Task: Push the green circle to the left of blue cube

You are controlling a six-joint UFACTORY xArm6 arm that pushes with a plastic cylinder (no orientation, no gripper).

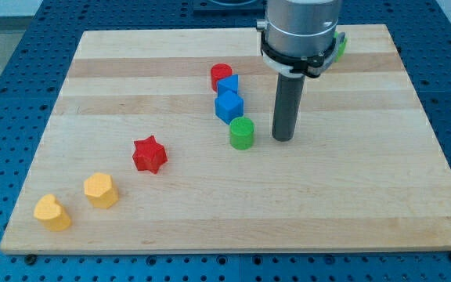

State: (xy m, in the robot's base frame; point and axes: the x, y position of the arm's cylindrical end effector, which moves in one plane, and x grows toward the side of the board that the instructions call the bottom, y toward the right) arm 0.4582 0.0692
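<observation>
The green circle (242, 133) stands near the board's middle, just below the blue cube (229, 106). My tip (283, 139) rests on the board just to the right of the green circle, a small gap apart from it. A second blue block (227, 84) sits right above the blue cube, with a red cylinder (221, 75) touching it at the upper left.
A red star (149, 154) lies left of centre. Two yellow blocks (100, 189) (52, 212) sit at the lower left. A green block (340, 45) peeks out behind the arm at the view's top right. The wooden board (327, 204) lies on a blue perforated table.
</observation>
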